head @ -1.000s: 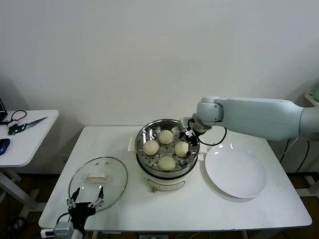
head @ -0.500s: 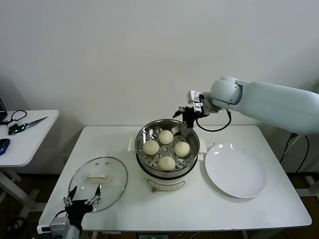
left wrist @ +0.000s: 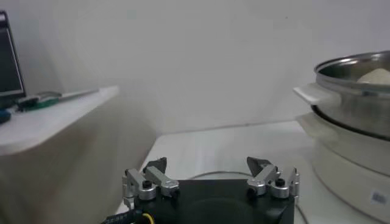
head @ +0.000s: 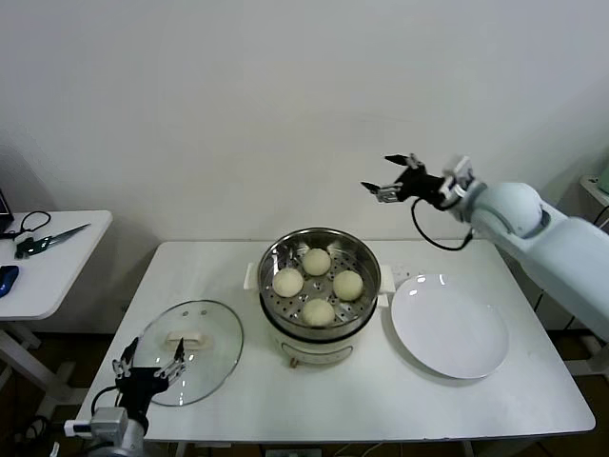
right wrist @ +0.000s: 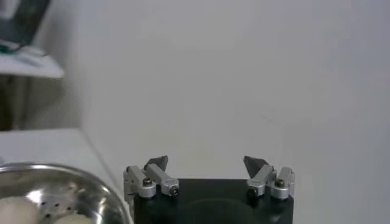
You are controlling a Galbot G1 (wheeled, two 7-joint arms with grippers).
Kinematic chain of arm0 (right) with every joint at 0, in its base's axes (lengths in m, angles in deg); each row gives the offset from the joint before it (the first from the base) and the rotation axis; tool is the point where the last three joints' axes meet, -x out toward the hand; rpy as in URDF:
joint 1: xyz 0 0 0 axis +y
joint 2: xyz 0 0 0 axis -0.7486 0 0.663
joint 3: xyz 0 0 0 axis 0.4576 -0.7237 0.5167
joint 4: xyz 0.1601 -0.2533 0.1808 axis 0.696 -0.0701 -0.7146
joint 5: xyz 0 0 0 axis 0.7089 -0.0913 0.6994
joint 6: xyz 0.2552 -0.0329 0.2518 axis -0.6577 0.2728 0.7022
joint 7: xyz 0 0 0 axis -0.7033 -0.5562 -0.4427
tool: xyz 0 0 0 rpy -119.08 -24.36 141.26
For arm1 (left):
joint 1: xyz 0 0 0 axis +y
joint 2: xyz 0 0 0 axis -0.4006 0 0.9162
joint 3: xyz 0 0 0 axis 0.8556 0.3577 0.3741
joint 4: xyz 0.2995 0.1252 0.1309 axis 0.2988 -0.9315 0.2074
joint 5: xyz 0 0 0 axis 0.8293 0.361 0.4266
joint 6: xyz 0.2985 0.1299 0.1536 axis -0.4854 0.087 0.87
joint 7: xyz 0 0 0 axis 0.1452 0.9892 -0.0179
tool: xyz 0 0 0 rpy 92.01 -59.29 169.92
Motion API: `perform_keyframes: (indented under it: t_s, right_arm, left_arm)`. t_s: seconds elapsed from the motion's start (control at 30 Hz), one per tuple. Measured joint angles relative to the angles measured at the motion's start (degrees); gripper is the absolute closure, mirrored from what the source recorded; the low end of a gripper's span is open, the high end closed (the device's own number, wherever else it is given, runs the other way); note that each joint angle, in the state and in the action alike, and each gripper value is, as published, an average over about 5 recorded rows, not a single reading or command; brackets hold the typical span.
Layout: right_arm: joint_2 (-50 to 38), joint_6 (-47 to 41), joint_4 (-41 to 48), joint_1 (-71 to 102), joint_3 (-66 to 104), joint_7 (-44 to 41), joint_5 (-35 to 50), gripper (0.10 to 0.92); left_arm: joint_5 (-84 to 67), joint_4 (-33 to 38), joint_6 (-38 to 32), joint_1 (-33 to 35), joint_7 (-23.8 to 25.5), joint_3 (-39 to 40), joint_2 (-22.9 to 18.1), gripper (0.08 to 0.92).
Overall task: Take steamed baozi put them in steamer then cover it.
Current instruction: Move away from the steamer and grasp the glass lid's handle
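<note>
In the head view, the 4 steamed baozi (head: pixel 318 284) sit in a loose diamond on the perforated tray inside the steamer (head: pixel 321 290), which stands at the centre of the white counter (head: pixel 247 400). The cover (head: pixel 187 349) lies flat on the counter in the lower left of the frame, handle up, well apart from the steamer. The left claw (head: pixel 147 366) hovers at the cover's near edge, at the bottom left of the frame, its jaws spread wide and empty; whether the fingertips touch the glass is hard to tell. The right claw (head: pixel 391 181) is raised in the upper right of the frame, above and beyond the steamer against the wall, jaws wide and holding nothing. A white plate (head: pixel 449 327) rests on the counter just right of the steamer. A side table (head: pixel 48 271) stands at the left edge.
</note>
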Motion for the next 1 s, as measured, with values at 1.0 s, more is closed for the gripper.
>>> perform_keyframes:
  t_s: [1.0]
  right_arm:
    - [29.02,34.23,-6.49,79.86,57.88,0.99,-21.43,0.203]
  left_arm:
    - [48.17,-8.67,-17.05,3.35,-19.52,-0.08,5.80,0.177]
